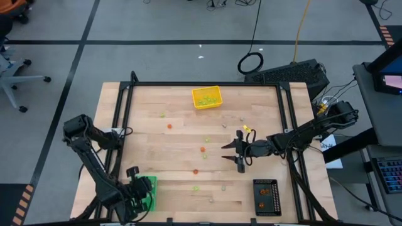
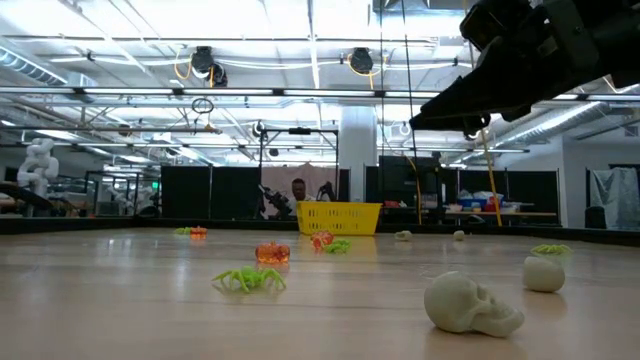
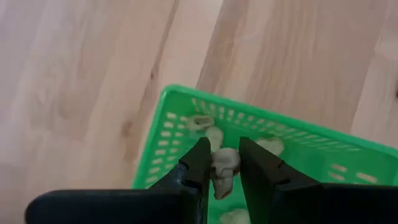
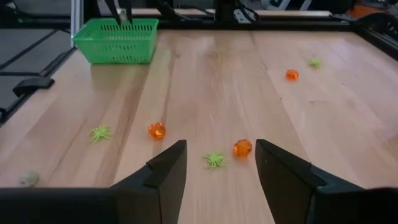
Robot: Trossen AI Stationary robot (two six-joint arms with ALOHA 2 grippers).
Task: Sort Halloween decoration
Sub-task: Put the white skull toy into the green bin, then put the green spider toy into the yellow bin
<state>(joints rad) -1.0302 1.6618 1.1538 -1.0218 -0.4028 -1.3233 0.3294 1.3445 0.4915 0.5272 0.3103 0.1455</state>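
The left gripper [image 3: 221, 163] hung over the green tray [image 3: 163, 137] at the table's [image 1: 163, 154] near left corner, its jaws closed on a pale skull [image 3: 224, 171] (more skulls lay in the tray beneath). The right gripper [image 1: 233, 155] hovered mid-table, jaws open and empty. Orange pieces [image 4: 242, 148] and green spiders [image 4: 215, 160] lay scattered across the wood, apart from each other. The yellow tray [image 1: 206, 97] sat at the far edge, the black tray [image 1: 267, 196] near the right corner. No writing was legible.
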